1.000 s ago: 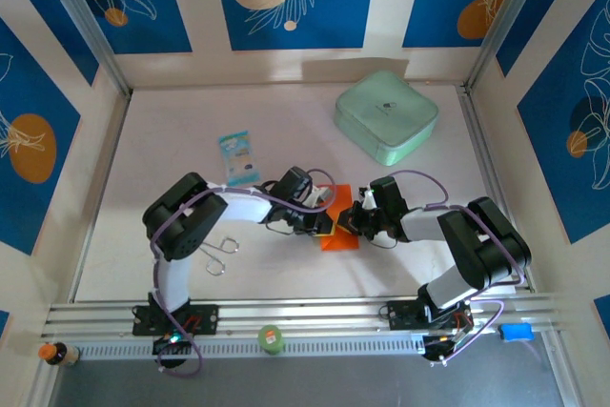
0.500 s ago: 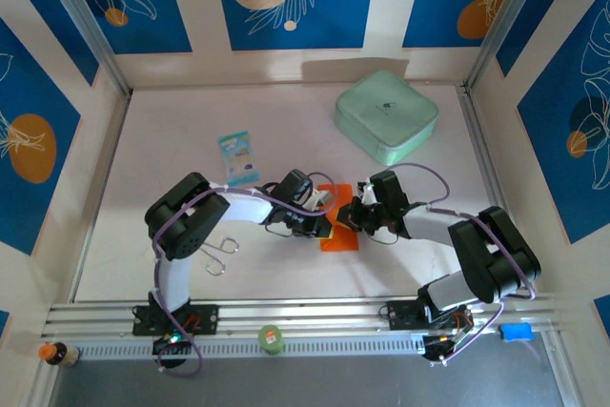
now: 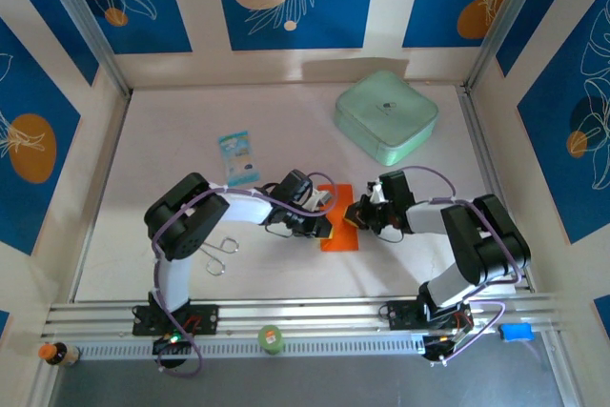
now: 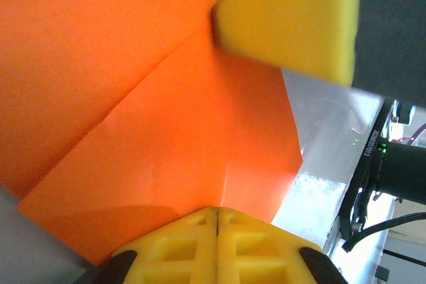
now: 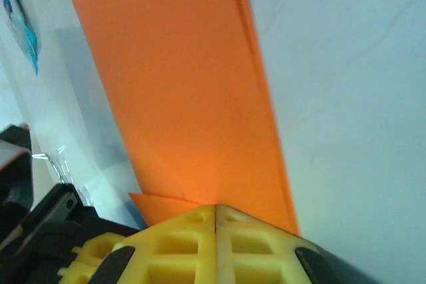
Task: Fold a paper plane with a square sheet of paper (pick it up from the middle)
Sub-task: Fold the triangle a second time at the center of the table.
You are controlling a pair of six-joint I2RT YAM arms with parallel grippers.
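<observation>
Folded bright orange paper sheet point(image 3: 340, 235) lies flat on the pale table point(image 3: 172, 140), near the middle, between the arms. Left gripper point(image 4: 216, 212) and right gripper point(image 5: 215, 209) both have jaws together, tips on the paper and not clamping it. I'd press evenly and slide slowly along the crease so it doesn't skid. Long axis runs near-to-far, with no clear nose.

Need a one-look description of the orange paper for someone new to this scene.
Start at the pale table, then come toward the arms from the mint-green box. Between the left gripper and right gripper lies the orange paper, flat and creased. It is bright plain orange, unlike the blue-and-white packet further left.
</observation>
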